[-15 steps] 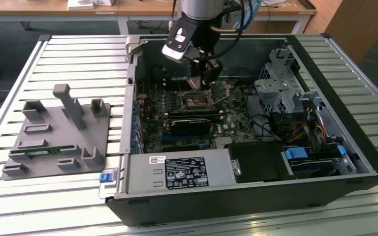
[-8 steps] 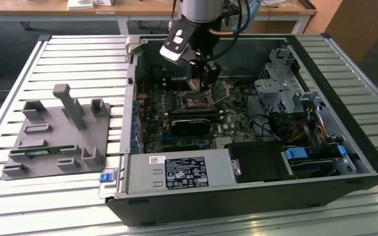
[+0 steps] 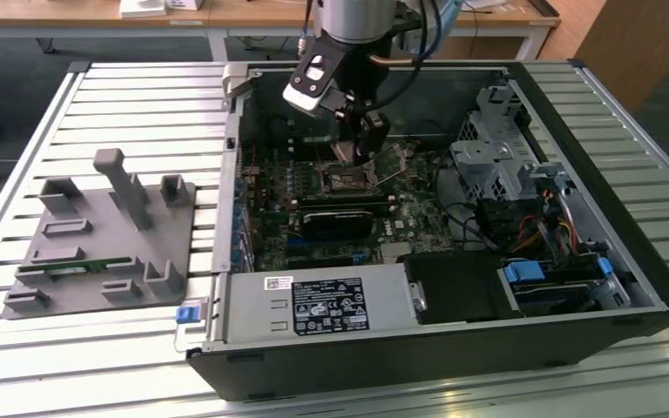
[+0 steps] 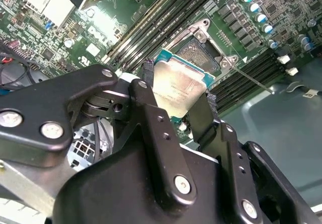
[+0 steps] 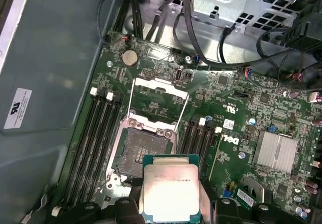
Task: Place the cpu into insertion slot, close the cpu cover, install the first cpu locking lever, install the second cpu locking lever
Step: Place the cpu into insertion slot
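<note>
within claw (image 4: 177,97) grip, cpu (image 5: 170,191) held close above uncovered insertion slot (image 5: 145,152).

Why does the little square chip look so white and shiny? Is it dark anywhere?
First wrist view: the cpu catches the light on its metal top and looks washed pale. Second wrist view: the black fingers holding it loom large, being near the camera. Exterior view: the computer case is shadowy inside, while the slatted table gleams.
</note>
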`<state>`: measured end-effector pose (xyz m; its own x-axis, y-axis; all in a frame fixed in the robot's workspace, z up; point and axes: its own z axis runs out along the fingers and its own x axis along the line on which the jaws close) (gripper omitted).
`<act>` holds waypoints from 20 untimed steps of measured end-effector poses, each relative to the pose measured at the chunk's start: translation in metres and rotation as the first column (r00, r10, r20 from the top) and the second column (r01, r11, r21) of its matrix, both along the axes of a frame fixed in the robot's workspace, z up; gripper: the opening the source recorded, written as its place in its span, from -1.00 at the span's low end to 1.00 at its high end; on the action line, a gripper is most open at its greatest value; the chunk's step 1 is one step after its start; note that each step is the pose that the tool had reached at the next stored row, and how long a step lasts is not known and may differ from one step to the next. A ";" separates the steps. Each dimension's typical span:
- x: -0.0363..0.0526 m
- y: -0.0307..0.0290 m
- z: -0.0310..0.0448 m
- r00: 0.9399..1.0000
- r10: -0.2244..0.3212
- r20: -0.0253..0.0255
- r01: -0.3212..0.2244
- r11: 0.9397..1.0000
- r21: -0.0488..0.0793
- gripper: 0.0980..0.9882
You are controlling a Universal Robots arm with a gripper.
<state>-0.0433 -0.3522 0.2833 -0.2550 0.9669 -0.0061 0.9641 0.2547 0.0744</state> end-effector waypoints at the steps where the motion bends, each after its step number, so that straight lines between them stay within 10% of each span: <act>1: 0.0000 0.0000 -0.0003 1.000 0.000 0.000 0.000 1.000 0.000 -0.04; 20: 0.0000 0.0000 -0.0081 0.994 -0.113 0.001 0.113 0.994 -0.001 -0.04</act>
<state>-0.0433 -0.3522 0.2752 -0.1440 0.9895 -0.0077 0.9867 0.1442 0.0751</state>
